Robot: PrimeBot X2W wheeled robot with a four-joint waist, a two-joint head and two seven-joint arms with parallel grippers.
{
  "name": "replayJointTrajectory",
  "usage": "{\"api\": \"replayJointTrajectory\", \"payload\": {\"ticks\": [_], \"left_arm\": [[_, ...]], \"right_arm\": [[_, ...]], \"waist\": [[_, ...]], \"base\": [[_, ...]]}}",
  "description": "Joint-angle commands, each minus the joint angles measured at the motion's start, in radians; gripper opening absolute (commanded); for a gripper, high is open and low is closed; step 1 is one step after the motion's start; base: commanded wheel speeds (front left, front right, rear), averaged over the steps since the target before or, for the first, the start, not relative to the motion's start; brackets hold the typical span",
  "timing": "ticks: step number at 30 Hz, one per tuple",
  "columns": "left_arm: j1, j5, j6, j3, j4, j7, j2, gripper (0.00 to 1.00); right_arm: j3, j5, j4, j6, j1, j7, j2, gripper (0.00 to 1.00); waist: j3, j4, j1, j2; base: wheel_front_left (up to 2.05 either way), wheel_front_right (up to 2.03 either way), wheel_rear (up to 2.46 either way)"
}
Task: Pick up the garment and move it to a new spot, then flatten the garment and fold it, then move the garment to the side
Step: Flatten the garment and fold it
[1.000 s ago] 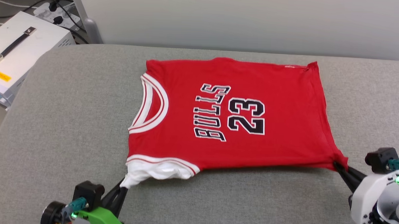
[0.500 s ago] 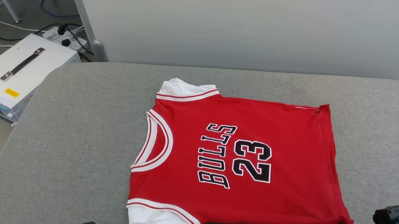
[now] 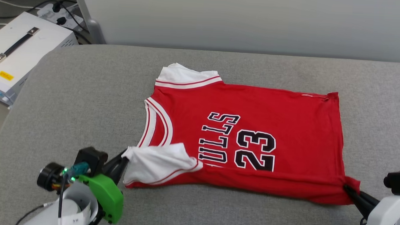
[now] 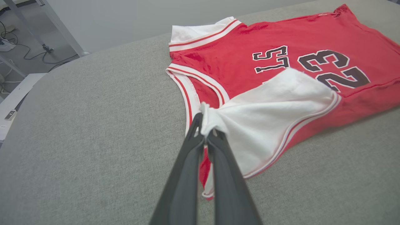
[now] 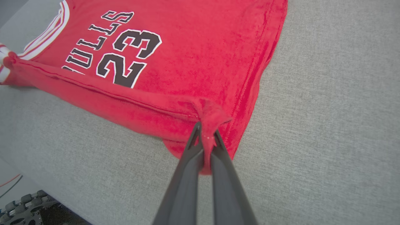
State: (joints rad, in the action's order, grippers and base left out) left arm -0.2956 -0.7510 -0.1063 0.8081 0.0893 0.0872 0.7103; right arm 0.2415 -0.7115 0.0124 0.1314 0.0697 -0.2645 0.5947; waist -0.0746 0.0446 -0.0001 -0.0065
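Garment (image 3: 286,128) on grey cushion (image 3: 80,98)

Left pincer (image 3: 124,159) is sitting at lower left of the head view, dark fingers pressed together, pointing up and right, pinching a white sleeve edge of the garment (image 3: 286,112). Green wrist housing (image 3: 104,195) and pale forearm (image 3: 71,211) are trailing toward the bottom edge. Right pincer (image 3: 346,188) is reaching in from the lower right corner, fingers pointing up and left, jaws closed, gripping a bunched red corner. White wrist shell (image 3: 382,215) is sitting behind it. In both wrist views the fingers are rising from bottom centre, tips clamping cloth.
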Motion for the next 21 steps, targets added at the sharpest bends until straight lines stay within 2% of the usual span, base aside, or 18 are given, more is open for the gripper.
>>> {"api": "replayJointTrajectory", "payload": {"ticks": [1, 11, 21], "left_arm": [[-0.05, 0.026, 0.018, -0.003, 0.022, 0.001, -0.013, 0.0], [-0.304, 0.061, 0.124, -0.018, 0.24, 0.009, -0.083, 0.0], [-0.395, 0.053, 0.205, 0.018, 0.524, 0.043, -0.171, 0.0]], "right_arm": [[-0.009, -0.002, -0.003, -0.001, -0.035, -0.007, -0.01, 0.0], [-0.009, 0.003, 0.051, -0.001, -0.202, -0.037, -0.046, 0.0], [0.038, 0.038, 0.159, -0.001, -0.331, -0.018, -0.068, 0.0]], "waist": [[-0.043, -0.013, 0.0001, 0.0065], [-0.179, -0.048, 0.0001, 0.0065], [-0.257, -0.061, 0.0001, 0.0065]], "base": [[0.0, 0.0, 0.0], [0.0, 0.0, 0.0], [0.0, 0.0, 0.0]]}}
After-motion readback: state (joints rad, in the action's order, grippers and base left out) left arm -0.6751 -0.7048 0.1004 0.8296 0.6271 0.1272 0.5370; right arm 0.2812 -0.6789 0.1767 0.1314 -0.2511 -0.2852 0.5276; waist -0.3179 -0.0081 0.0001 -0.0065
